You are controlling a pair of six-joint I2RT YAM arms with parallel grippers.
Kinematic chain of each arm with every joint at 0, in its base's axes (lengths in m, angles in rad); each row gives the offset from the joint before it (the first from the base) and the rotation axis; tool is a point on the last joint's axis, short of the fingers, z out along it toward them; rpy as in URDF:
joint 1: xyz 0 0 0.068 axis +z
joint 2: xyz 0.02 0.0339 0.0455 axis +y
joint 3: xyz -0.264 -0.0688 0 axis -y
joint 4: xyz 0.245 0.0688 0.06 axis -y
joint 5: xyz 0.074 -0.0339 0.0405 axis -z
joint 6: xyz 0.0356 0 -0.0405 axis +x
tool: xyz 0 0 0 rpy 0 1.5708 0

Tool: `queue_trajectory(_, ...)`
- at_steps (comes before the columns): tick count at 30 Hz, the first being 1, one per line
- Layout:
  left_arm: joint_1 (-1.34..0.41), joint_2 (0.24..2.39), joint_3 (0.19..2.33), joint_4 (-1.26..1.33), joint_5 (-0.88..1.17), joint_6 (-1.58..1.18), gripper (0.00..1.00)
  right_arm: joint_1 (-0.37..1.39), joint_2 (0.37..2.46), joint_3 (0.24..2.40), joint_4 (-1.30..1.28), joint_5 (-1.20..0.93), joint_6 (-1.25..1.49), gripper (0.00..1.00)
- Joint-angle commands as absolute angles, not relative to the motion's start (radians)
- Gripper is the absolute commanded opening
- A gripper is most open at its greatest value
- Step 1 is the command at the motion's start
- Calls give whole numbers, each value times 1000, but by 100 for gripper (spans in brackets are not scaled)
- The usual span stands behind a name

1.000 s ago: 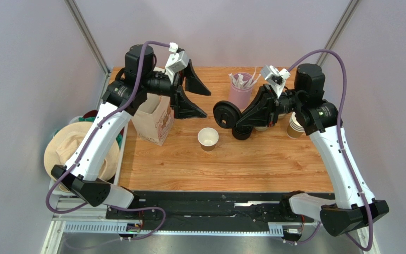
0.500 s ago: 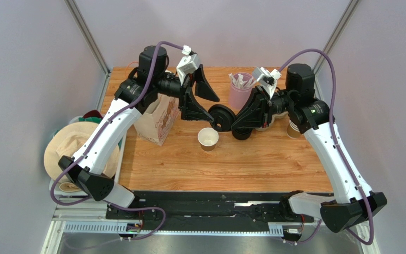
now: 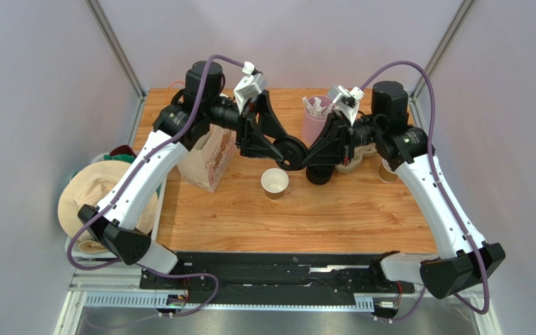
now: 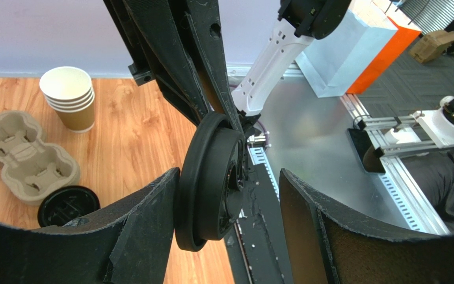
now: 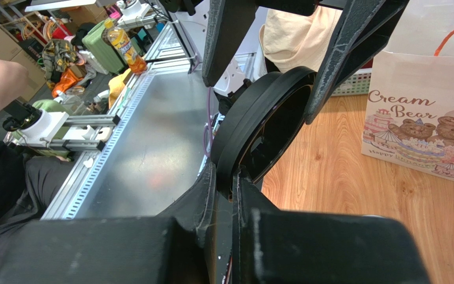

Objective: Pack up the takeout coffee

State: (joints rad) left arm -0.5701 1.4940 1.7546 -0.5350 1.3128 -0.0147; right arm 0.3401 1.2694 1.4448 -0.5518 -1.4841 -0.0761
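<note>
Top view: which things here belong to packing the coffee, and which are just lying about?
Job: open brown cup; black lid in the right gripper; paper bag.
Lying about: pink cup of sticks; stacked cups; pulp cup carrier; second black lid; tan hat.

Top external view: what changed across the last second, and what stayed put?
The right pincer carried the black lid leftward, still gripping its rim. The left pincer swung right and began closing around the lid, with one finger still clear of it. The paper cup, paper bag and pink cup stayed put.
</note>
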Motion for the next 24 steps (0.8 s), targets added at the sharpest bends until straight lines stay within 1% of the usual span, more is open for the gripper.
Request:
queue_trajectory(1,-575,1486,1749,-531,1351,-2,69,345,1270,1499,-514,-1540,-60,6)
queue_trajectory(3,-577,1488,1747,-532,1355,-2,66,345,1276,1508,-514,-1540,-57,6)
queue_trajectory(4,-577,1488,1746,-534,1356,-2,61,345,1278,1509,-514,-1540,-57,6)
queue_trajectory(6,-580,1489,1746,-537,1356,-2,56,345,1285,1519,-514,-1539,-55,6)
queue_trajectory(7,-580,1488,1746,-540,1356,21,52,345,1287,1519,-514,-1539,-55,6)
queue_trajectory(16,-583,1486,1743,-557,1339,43,48,354,1305,1536,-518,-1531,-52,6)
queue_trajectory(21,-584,1486,1743,-558,1338,43,35,357,1307,1540,-518,-1526,-52,8)
queue_trajectory(24,-584,1485,1740,-558,1336,44,31,354,1302,1546,-517,-1517,-54,13)
